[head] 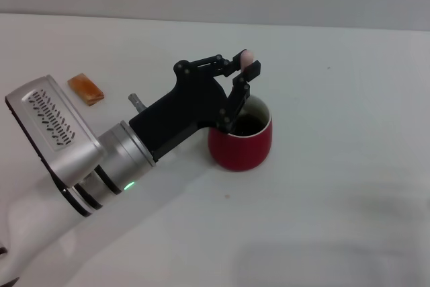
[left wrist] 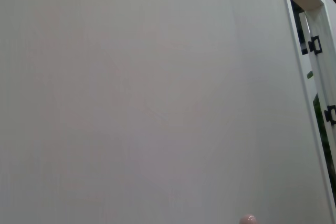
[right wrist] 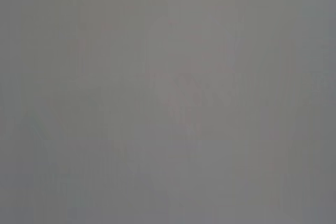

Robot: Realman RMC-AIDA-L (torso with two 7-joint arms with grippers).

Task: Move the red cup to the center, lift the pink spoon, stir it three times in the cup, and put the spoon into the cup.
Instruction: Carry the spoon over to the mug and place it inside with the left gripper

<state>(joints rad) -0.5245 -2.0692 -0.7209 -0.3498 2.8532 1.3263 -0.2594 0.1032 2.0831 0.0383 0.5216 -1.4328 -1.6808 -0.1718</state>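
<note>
The red cup (head: 240,142) stands upright on the white table (head: 336,99), near the middle, with its dark inside showing. My left gripper (head: 249,69) hovers just over the cup's far rim and is shut on the pink spoon (head: 247,56). Only the pale pink handle tip sticks out above the fingertips; the remainder of the spoon is hidden behind the black fingers (head: 236,95). In the left wrist view the pink spoon (left wrist: 248,219) is a small tip at the picture's edge. My right gripper is out of view, and its wrist view is plain grey.
A tan wooden block (head: 86,89) lies on the table to the left, behind my left arm. A small silver stub (head: 136,100) sits beside the arm's black body. The left wrist view shows a white door frame (left wrist: 307,9) with black hinges.
</note>
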